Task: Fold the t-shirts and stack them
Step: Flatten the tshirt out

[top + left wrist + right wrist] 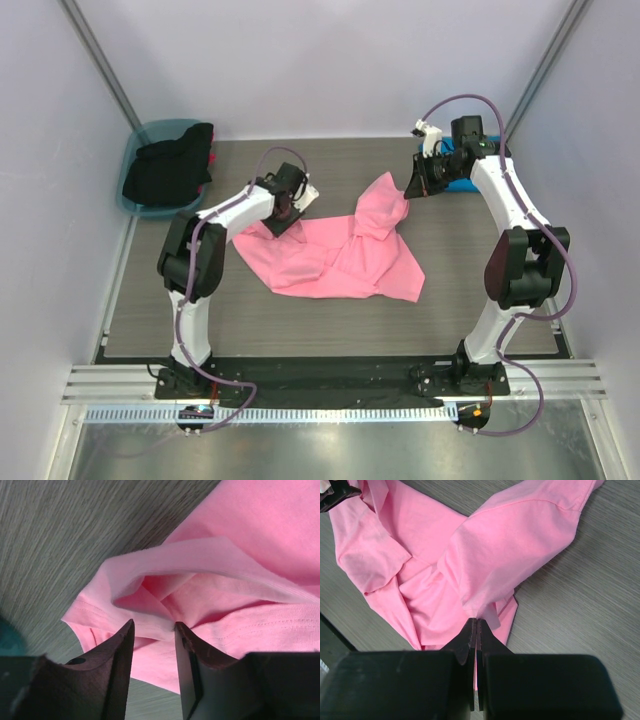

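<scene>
The pink t-shirt (340, 260) lies crumpled in the middle of the table. My right gripper (410, 190) is shut on a pinch of its cloth and holds that corner raised; in the right wrist view the jaws (477, 620) meet on a pink fold (510, 545). At the shirt's left edge my left gripper (281, 222) stands open, its fingertips (154, 625) either side of a looped hem of the pink shirt (240, 530), with cloth and table showing in the gap. A bit of bright blue t-shirt (462, 183) shows behind the right arm.
A teal tub (137, 205) with dark cloth (170, 165) in it stands at the back left corner. Grey walls close in both sides and the back. The left gripper's tip (332, 495) shows at the right wrist view's upper left.
</scene>
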Robot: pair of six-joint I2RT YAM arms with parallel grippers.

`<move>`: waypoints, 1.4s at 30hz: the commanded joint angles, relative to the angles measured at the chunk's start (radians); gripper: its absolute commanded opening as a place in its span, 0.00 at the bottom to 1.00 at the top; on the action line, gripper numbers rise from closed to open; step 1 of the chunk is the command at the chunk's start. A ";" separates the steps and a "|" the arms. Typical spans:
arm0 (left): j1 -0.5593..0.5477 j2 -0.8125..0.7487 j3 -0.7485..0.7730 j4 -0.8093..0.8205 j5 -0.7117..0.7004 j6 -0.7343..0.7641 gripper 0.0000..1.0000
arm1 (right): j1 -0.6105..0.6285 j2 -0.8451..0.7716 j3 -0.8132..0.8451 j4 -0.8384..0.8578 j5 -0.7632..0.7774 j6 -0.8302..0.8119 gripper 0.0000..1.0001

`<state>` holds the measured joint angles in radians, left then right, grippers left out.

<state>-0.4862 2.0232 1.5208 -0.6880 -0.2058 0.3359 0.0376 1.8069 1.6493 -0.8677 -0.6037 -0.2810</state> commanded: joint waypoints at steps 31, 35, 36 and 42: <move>0.003 -0.005 -0.021 0.012 -0.009 -0.034 0.29 | -0.001 0.014 0.023 0.035 -0.008 0.019 0.01; 0.003 0.023 0.007 0.012 -0.014 -0.029 0.28 | -0.001 0.014 0.023 0.035 -0.008 0.019 0.01; 0.005 0.029 0.012 0.012 -0.014 -0.028 0.27 | 0.001 0.014 0.024 0.035 -0.008 0.019 0.01; 0.003 0.042 0.055 0.002 -0.012 -0.026 0.04 | -0.001 0.011 0.026 0.035 -0.005 0.017 0.01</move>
<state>-0.4839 2.0670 1.5314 -0.6918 -0.2096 0.3126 0.0372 1.8282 1.6493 -0.8593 -0.6041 -0.2741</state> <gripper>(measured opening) 0.067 0.025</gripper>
